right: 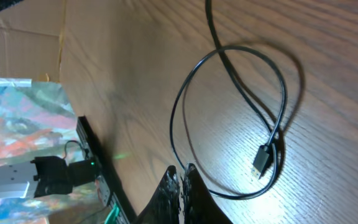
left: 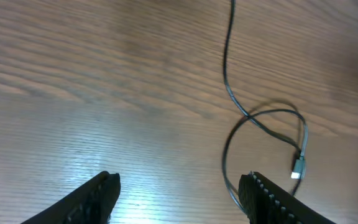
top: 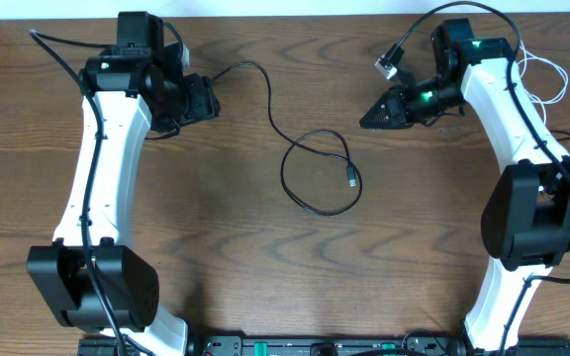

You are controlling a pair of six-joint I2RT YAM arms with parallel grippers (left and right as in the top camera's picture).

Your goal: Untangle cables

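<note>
The black cable (top: 269,104) lies on the brown table. It runs from beside my left gripper (top: 206,99) into a loose loop in the middle and ends in a small plug (top: 351,180). My left gripper (left: 180,180) is open and empty, with the loop and the plug (left: 298,168) just ahead of its right finger. My right gripper (top: 367,121) is shut and holds nothing, above the table to the right of the loop. In the right wrist view its tips (right: 182,171) sit over the near side of the loop (right: 284,93). The white cable (top: 547,84) lies bunched at the far right, behind my right arm.
A thick black robot wire with a grey connector (top: 389,64) hangs by my right wrist. The table's back edge (top: 295,12) is close behind both arms. A black rail (top: 295,346) runs along the front edge.
</note>
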